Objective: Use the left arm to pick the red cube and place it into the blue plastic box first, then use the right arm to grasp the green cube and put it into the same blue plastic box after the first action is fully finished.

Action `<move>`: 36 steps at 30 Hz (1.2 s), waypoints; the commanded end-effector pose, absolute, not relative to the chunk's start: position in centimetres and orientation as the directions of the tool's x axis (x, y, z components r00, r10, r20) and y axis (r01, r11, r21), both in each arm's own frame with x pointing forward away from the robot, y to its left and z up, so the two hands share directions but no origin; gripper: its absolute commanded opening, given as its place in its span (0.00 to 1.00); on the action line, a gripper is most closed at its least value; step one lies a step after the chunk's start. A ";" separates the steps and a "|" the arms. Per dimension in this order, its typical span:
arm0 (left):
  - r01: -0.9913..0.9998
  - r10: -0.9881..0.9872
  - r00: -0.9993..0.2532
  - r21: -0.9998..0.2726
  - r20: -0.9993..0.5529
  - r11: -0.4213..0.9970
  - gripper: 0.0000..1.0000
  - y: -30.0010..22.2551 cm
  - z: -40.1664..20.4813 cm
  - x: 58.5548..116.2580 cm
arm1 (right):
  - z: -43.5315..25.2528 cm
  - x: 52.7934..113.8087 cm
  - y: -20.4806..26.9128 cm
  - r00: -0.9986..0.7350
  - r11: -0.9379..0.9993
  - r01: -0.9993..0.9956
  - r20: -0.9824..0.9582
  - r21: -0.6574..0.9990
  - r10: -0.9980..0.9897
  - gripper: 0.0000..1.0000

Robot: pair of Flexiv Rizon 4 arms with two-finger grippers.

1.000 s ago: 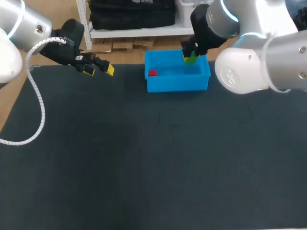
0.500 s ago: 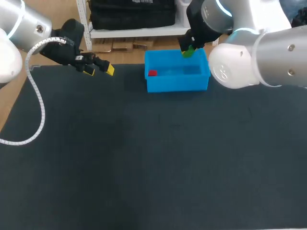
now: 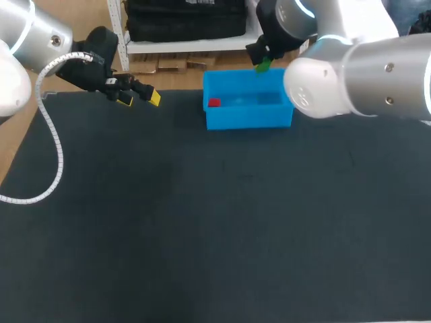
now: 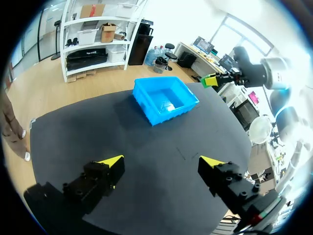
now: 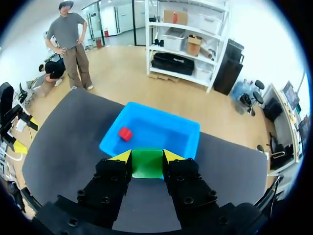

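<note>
Right gripper (image 5: 147, 156) shifted, gripping 1 green cube (image 5: 147, 165); left gripper (image 4: 161, 160) wide; 1 red cube (image 5: 125, 133).

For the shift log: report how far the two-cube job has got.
Done: the red cube lies inside the blue plastic box, and the left claw is open and empty, off to the box's side. In hand: the right claw is shut on the green cube, held up in the air near the box, not yet inside. Left: bring the green cube over the box and release it.
</note>
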State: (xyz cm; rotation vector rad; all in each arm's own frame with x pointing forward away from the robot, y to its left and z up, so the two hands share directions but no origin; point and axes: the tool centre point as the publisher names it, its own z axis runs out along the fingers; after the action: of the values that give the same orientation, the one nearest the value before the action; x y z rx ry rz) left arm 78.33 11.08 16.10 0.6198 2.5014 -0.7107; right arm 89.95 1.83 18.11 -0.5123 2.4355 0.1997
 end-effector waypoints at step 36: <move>0.533 0.290 -0.788 -0.367 -0.543 0.762 1.00 11.2 16.0 78.3 | 14.7 93.7 2.1 -0.677 0.876 -0.474 -0.598 -0.089 -0.428 0.00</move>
State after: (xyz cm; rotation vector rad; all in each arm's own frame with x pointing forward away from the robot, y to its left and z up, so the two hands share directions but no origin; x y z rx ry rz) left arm 78.33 11.08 16.11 0.6198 2.5013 -0.7107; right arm 92.69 1.79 14.81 -0.6434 2.3997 0.0949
